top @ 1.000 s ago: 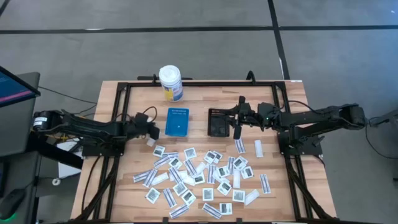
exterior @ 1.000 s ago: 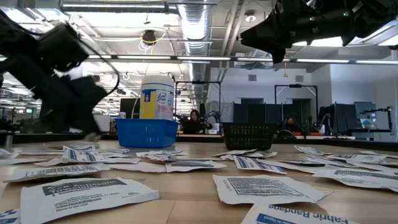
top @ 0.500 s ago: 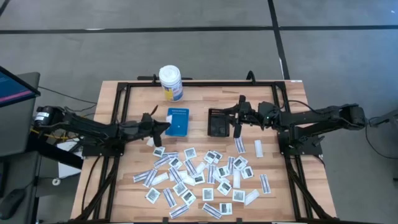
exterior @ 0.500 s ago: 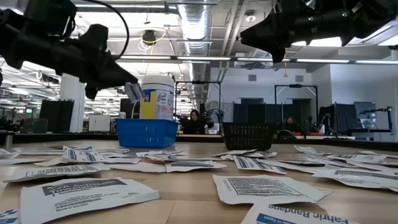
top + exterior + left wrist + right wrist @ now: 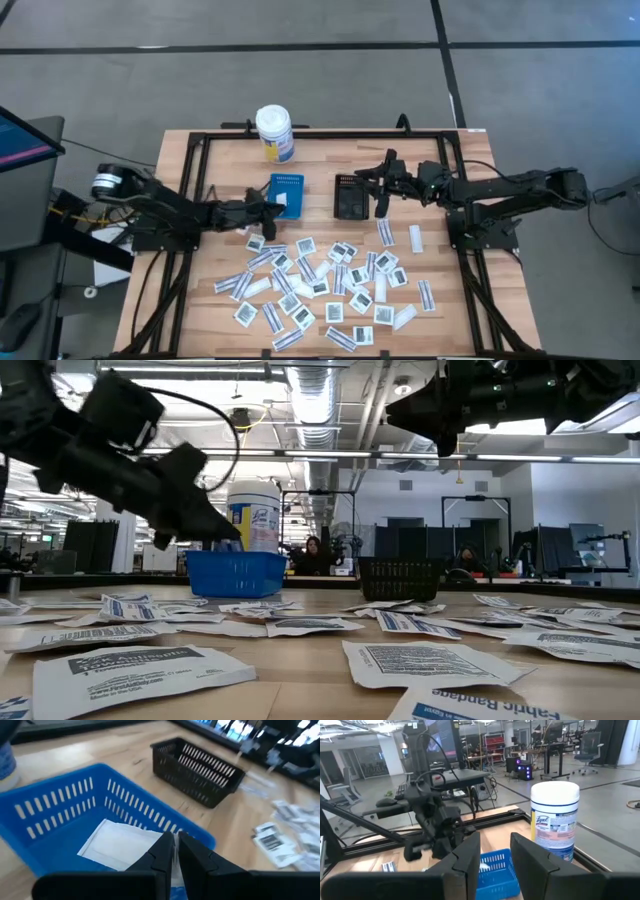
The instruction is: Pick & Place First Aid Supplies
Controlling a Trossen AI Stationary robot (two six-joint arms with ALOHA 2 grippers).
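Packets (image 5: 320, 285): you've got dozens of small white first aid packets scattered over the near half of the wooden table (image 5: 225, 165), roughly 5 to 7 o'clock from table centre in the high view. One white packet (image 5: 120, 845) is held by your left gripper over the blue tray (image 5: 285, 196), which sits just at 9 o'clock of the black tray (image 5: 349, 197).

Your left gripper (image 5: 272, 207) is over the left edge of the blue tray, arm reaching in from 9 o'clock. In the left wrist view its fingers (image 5: 162, 852) stand only a thin slit apart, w/ the packet held between their tips.

Your right gripper (image 5: 381, 192) hangs above the table at the 3 o'clock side of the black tray, arm coming in from 3 o'clock. Right wrist view shows its fingers (image 5: 467, 862) parted about a quarter of the way, nothing between them.

White bottle w/ yellow label (image 5: 274, 132) stands upright at 12 o'clock of the blue tray, near the far table edge.
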